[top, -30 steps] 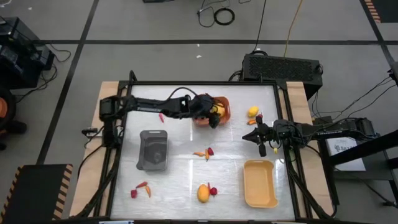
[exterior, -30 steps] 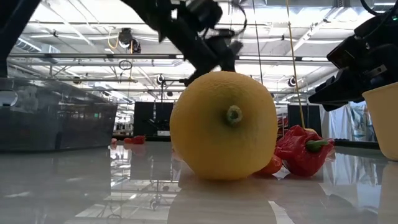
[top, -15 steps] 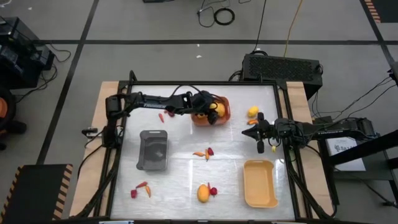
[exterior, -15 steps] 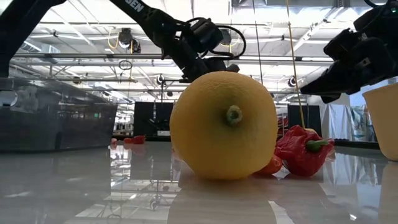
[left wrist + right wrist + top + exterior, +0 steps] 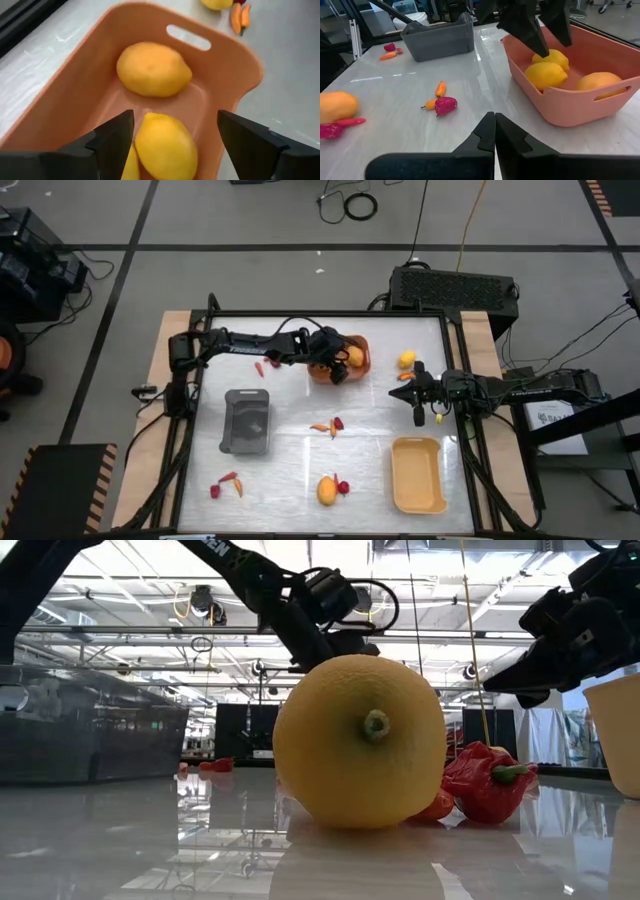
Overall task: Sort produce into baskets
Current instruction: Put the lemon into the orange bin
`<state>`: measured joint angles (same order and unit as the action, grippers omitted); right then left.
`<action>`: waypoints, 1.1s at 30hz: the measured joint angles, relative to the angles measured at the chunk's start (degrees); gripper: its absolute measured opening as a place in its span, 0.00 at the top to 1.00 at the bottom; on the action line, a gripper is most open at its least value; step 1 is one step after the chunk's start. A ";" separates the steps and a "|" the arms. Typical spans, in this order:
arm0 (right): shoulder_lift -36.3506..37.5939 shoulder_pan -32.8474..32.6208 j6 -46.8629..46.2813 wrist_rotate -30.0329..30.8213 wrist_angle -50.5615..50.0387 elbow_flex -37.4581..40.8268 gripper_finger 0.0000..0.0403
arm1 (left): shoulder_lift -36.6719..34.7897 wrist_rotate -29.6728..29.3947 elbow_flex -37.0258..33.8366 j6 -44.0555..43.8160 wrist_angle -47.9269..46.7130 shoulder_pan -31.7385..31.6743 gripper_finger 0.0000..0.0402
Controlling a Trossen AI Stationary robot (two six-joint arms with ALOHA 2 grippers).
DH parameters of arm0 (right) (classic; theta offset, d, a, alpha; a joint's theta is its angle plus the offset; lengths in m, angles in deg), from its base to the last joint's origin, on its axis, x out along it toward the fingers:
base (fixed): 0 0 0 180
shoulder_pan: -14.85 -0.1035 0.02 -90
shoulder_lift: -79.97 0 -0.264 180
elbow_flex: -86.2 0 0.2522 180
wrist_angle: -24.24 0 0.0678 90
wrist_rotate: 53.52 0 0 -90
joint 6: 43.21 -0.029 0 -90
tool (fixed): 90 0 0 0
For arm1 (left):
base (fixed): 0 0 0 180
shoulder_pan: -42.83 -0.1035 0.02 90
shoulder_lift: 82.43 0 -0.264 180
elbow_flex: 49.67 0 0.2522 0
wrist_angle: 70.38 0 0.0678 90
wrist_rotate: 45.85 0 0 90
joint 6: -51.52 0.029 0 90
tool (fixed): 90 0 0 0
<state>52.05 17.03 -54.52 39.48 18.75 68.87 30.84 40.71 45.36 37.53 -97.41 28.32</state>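
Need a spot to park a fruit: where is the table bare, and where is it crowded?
Bare: the stretch between the grey basket and the yellow basket, below the chili pieces. Crowded: the orange basket, where the left gripper hovers over fruits, and around the right gripper.

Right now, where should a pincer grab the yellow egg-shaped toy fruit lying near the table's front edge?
Across its rounded middle, coming straight down. The yellow egg-shaped toy fruit lies on its side on the table, top uncovered. A small red toy pepper rests close against one flank, so a finger would probably have to slip between them.
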 joint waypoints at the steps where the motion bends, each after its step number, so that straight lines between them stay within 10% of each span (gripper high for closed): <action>1: 0.00 0.00 -0.02 0.00 0.00 0.00 1.00 | 0.00 0.05 0.58 0.38 -0.23 0.00 0.27; 19: -3.61 11.64 -0.02 20.02 -35.99 -24.11 0.97 | -6.54 -6.48 6.12 7.92 -11.03 4.76 0.27; 33: -29.39 30.50 1.17 4.75 -43.32 -35.96 0.71 | -26.87 -2.81 -19.86 6.69 19.42 5.55 0.27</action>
<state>22.66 47.53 -53.35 44.23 -24.57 32.91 3.97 37.90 25.50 44.22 -77.99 33.88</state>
